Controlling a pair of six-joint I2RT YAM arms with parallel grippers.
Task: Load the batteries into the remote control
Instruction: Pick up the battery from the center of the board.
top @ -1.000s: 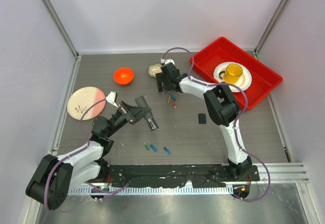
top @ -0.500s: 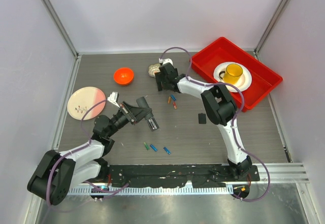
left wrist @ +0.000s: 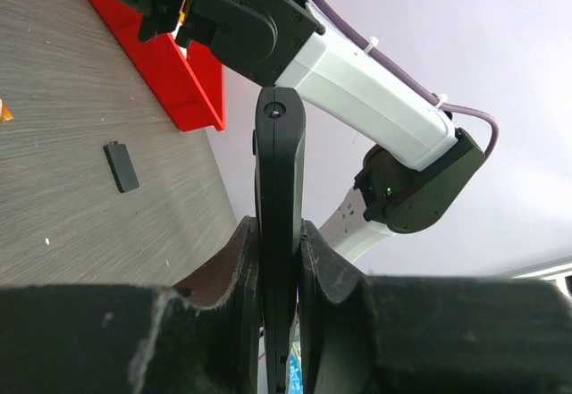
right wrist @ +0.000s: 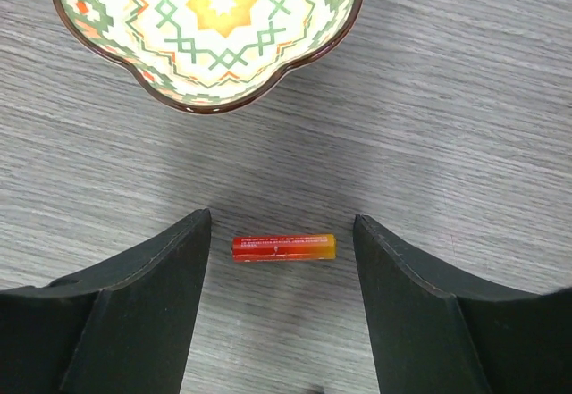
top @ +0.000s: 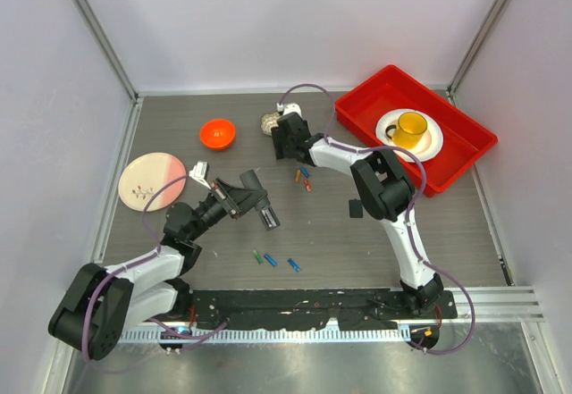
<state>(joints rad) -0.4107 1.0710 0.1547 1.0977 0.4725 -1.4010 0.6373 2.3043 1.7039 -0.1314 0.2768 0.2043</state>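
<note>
My left gripper is shut on the black remote control, holding it above the table; in the left wrist view the remote stands edge-on between the pads. My right gripper is open and low over the table, just in front of a patterned bowl. A red-orange battery lies crosswise between its fingers, touching neither. More batteries lie in a small group mid-table and in a row nearer the arm bases. A small black cover lies on the table.
An orange bowl and a pink plate sit at the left. A red tray at the back right carries a yellow mug on a white plate. The patterned bowl stands right beside my right gripper.
My right gripper has slid a little toward the far left, closer to the patterned bowl, and its jaws have narrowed. The left arm and remote have stayed put.
</note>
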